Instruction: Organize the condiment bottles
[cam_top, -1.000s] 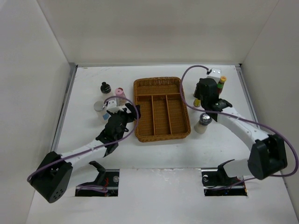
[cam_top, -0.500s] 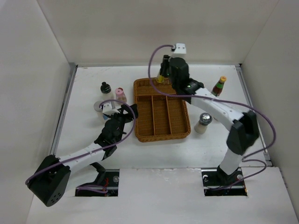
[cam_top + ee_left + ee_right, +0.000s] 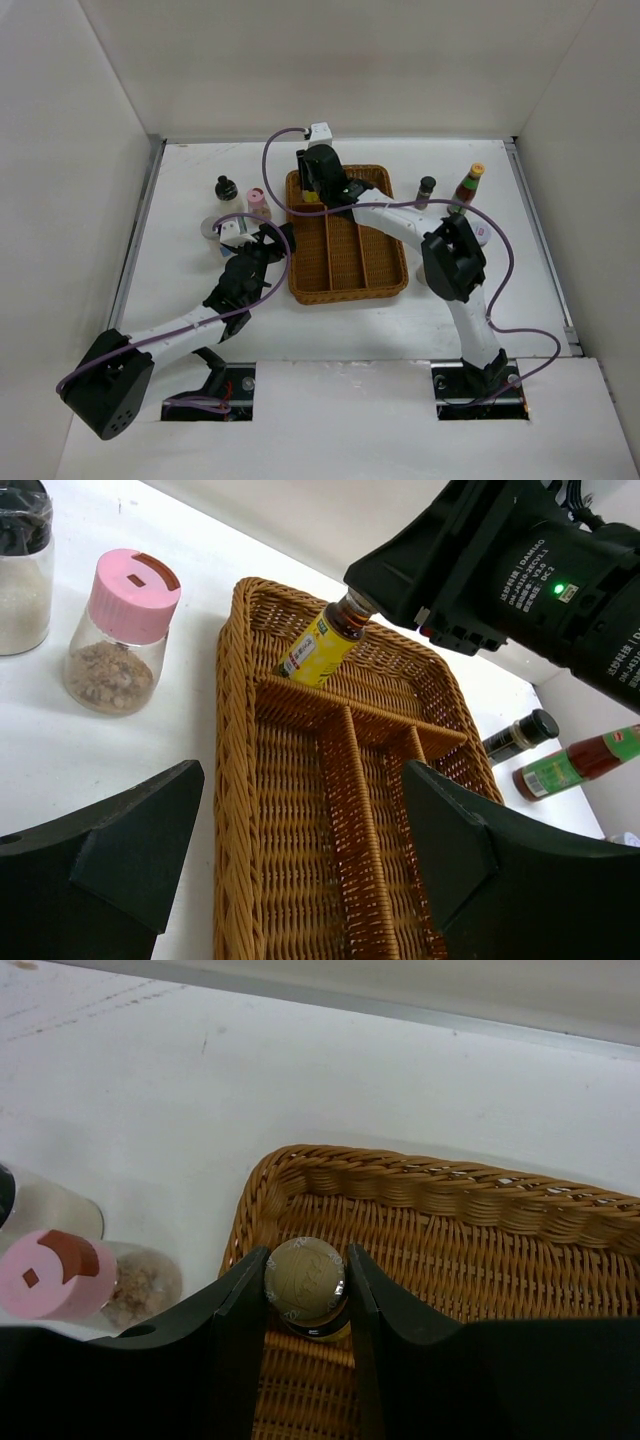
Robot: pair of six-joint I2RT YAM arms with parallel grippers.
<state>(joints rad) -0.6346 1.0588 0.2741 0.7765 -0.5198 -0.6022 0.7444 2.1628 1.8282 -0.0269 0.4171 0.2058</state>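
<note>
Lowering the yellow bottle [image 3: 318, 648] into the tray [image 3: 228, 770] looks like the step in hand. The right gripper [image 3: 306, 1260] is clamped on its cap, one finger on each side. In the left wrist view the bottle sits in the upper middle of the frame, tilted, with its base dipping into the long cross section at the top of the tray, close to that section's left corner. I can't tell if the base is actually touching the wicker yet.

My take on doing this well: go down slowly until the base is properly seated, and either straighten it or lay it flat along that cross section on purpose. Don't let go halfway. A tilted bottle released from the cap will probably flop and roll, and it could hop the low divider into the long slots below. Then open the fingers just enough to clear the cap and lift straight off.

The left gripper [image 3: 300, 825] is spread open with nothing in it, at the bottom of that view in front of the tray (best kept out of the drop zone). The pink-capped jar [image 3: 118, 630] sits outside the tray at the upper left. A dark-capped bottle [image 3: 520, 735] and a green-labelled bottle [image 3: 575, 770] wait at the right edge.
</note>
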